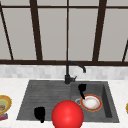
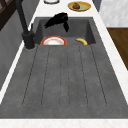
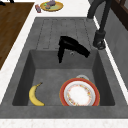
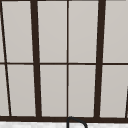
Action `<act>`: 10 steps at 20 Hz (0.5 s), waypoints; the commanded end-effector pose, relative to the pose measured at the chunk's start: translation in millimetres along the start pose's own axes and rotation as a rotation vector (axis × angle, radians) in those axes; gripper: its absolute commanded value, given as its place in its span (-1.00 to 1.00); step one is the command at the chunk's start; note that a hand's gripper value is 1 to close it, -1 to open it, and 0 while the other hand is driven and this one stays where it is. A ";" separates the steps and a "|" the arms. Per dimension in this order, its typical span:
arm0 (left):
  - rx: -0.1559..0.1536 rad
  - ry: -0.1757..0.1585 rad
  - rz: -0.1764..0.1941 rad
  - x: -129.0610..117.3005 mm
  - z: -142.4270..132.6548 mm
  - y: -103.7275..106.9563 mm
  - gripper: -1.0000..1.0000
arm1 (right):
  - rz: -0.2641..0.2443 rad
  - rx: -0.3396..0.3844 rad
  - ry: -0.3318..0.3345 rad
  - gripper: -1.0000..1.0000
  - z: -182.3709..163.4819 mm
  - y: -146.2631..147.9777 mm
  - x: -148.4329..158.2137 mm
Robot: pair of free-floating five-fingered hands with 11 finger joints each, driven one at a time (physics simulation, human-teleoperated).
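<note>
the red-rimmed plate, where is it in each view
Front view: the plate lies in the sink basin at lower right, just below the right hand.
Left side view: the plate is at the basin's near edge, upper left of centre.
Right side view: the plate is at lower right on the basin floor.
Upper view: not in it.
Shared landmark: the black faucet, beside the basin.
</note>
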State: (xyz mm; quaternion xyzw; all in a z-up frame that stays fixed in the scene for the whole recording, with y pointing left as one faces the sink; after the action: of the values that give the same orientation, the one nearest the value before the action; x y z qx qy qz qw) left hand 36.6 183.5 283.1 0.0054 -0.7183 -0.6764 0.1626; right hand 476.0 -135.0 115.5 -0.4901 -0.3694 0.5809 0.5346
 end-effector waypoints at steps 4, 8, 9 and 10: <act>0.000 0.000 0.000 0.0 0.0 0.0 0.00 | -0.030 -0.005 -0.060 -1.00 12.5 7.9 -21.2; 0.000 0.000 0.000 0.0 0.0 0.0 0.00 | -0.102 -0.001 -0.090 -1.00 30.2 8.5 -33.6; 0.000 0.000 0.000 0.0 0.0 0.0 0.00 | -0.118 -0.001 -0.097 -1.00 33.7 7.7 -36.4; 0.000 0.000 0.000 0.0 0.0 0.0 0.00 | -0.131 0.000 -0.098 -1.00 36.5 6.6 -40.4</act>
State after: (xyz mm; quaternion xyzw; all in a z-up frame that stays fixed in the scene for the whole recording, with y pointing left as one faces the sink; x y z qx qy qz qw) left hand 36.6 183.5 283.1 0.0054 -0.7183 -0.6764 0.1626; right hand 446.7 -163.0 119.8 -0.4637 -0.3963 0.5842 0.5354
